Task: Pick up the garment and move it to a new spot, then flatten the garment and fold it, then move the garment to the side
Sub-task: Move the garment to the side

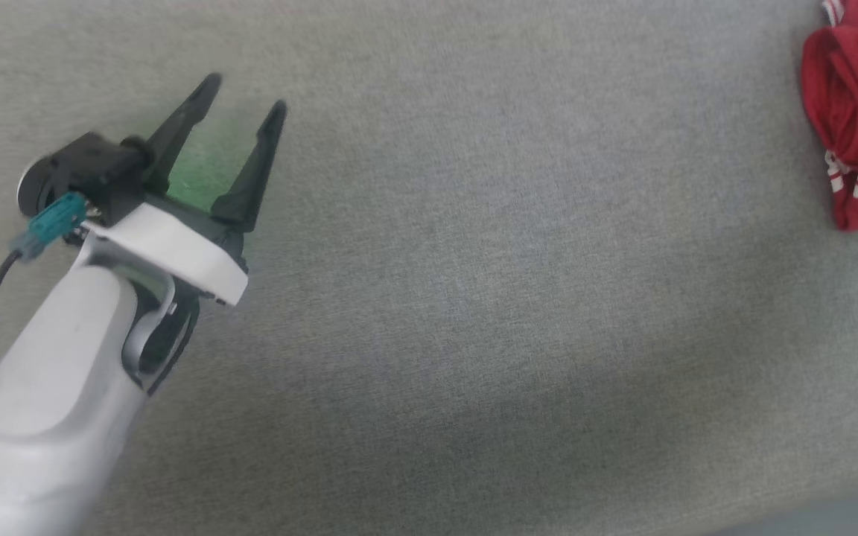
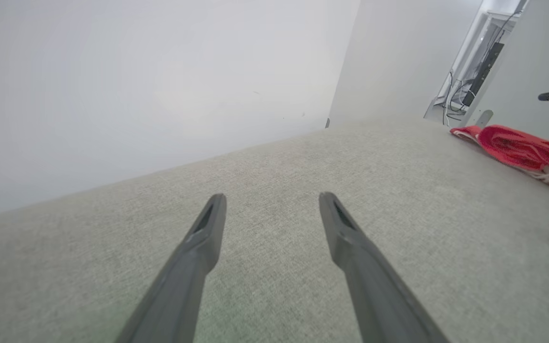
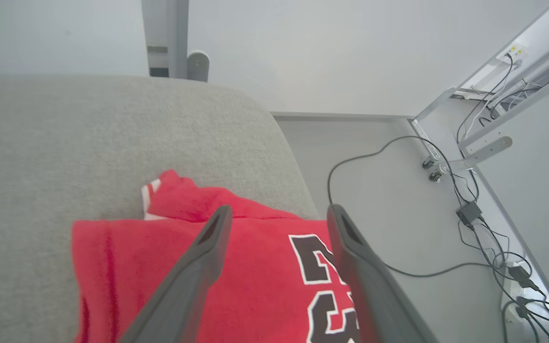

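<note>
the garment (image 1: 857, 126) lies as a folded red bundle at the right edge of the grey fabric surface (image 1: 474, 298), by its rounded corner (long side seemingly running near to far). the right gripper (image 3: 279, 212) hangs above it, fingers spread, grasping nothing. broad cloth stretches left to the left gripper (image 1: 243, 93), which is released. cables (image 3: 446, 190) lie beyond the edge.

Grey woven fabric surface (image 1: 474, 298), folded red garment (image 1: 857, 112) lying at its right edge
</note>
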Available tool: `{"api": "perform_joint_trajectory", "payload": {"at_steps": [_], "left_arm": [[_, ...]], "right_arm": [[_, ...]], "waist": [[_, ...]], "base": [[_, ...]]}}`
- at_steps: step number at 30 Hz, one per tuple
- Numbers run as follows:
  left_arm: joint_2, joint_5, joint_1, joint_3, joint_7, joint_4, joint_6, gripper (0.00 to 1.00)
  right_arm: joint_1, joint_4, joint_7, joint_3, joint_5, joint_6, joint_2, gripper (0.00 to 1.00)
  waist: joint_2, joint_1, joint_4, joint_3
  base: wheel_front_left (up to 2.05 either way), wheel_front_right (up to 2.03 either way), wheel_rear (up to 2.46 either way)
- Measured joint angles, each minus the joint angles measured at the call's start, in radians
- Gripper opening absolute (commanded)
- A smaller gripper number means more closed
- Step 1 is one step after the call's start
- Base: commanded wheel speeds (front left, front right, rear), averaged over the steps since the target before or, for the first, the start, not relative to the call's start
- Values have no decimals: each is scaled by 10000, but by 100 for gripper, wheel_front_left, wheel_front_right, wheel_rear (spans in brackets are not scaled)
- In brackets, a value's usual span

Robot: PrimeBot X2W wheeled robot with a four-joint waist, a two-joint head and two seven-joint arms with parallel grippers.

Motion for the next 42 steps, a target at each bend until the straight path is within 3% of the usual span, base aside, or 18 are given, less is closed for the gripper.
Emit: {"api": "perform_joint_trajectory", "payload": {"at_steps": [12, 21, 31, 42], "left_arm": [[-445, -10, 1722, 1390, -31, -207, 31, 100], [-721, 86, 3405, 2736, -31, -435, 33, 100], [-849, 316, 5095, 3977, -31, -800, -15, 100], [-1039, 826, 6481, 5068, -31, -1287, -58, 100]], "right_arm": [[744, -867, -1133, 1308, 1101, 0, 1020, 100], [2287, -1946, -1758, 2111, 2243, 0, 1296, 100], [4446, -3229, -2213, 2054, 2959, -2, 1398, 100], [6982, -5173, -2443, 1208, 2690, -2, 1912, 100]], "waist": [[0, 0, 569, -1556], [0, 0, 1214, -2838], [0, 0, 1921, -4053], [0, 0, 2307, -4814]], "base": [[0, 0, 0], [0, 0, 0], [0, 0, 0], [0, 0, 0]]}}
